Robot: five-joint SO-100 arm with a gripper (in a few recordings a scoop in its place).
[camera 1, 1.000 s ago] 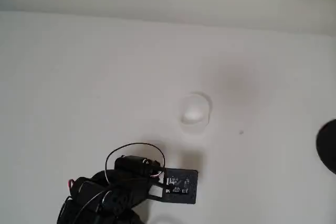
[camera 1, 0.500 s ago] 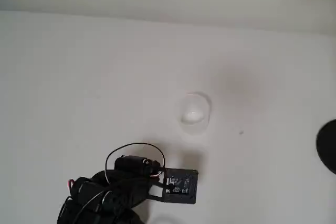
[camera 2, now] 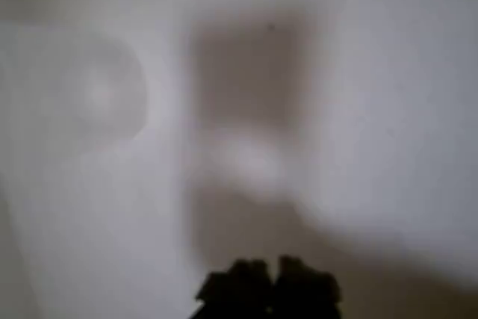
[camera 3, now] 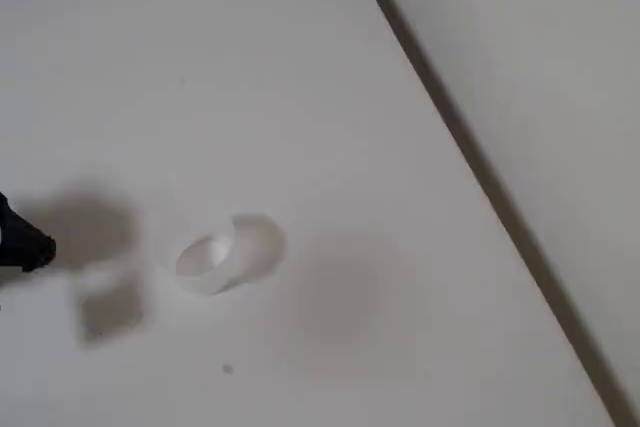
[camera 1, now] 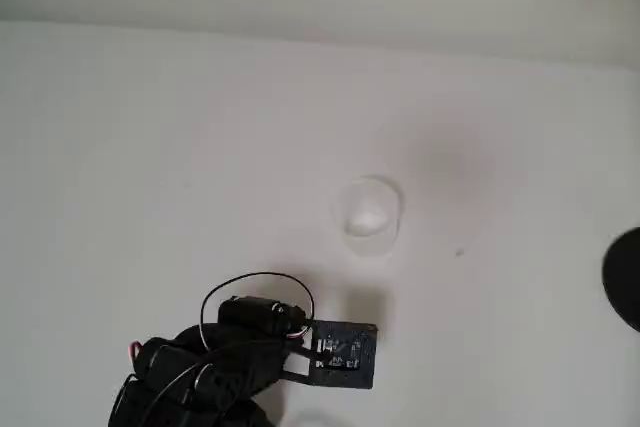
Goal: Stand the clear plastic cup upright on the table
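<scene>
Gripper (camera 1: 340,355) sits below-left of the cup in the overhead view, black square plate and looped wire on top, well apart from it. Can't tell if the jaws are open or closed. See-through plastic cup (camera 1: 371,215) with a round rim rests on the matte white table (camera 1: 150,167). Black round thing (camera 1: 624,277) pokes in right of the cup.

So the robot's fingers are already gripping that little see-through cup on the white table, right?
Not quite. The clear plastic cup is on the white table, but nothing is gripping it. The overhead view shows the gripper apart from the cup, with bare table between them.
</scene>
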